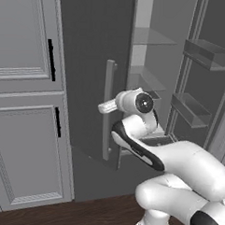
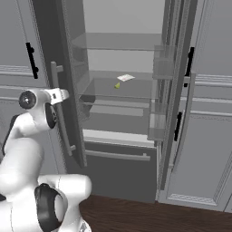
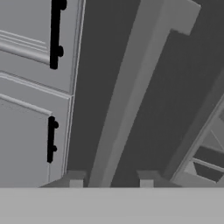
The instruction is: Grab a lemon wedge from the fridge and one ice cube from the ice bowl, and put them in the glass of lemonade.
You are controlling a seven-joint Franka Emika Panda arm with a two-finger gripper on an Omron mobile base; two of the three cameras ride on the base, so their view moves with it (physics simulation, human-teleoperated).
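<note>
The robot's gripper (image 3: 111, 178) sits at the long bar handle (image 3: 131, 92) of the fridge (image 2: 72, 54), its fingers (image 3: 75, 179) spread with the bar rising from the gap between them and no visible contact, apparently because the left door had to swing clear first. Both doors stand open, and the lemon wedge (image 2: 117, 85) lies well beyond the fingertips on a middle shelf (image 2: 131, 88), beside a pale flat item (image 2: 125, 77).
</note>
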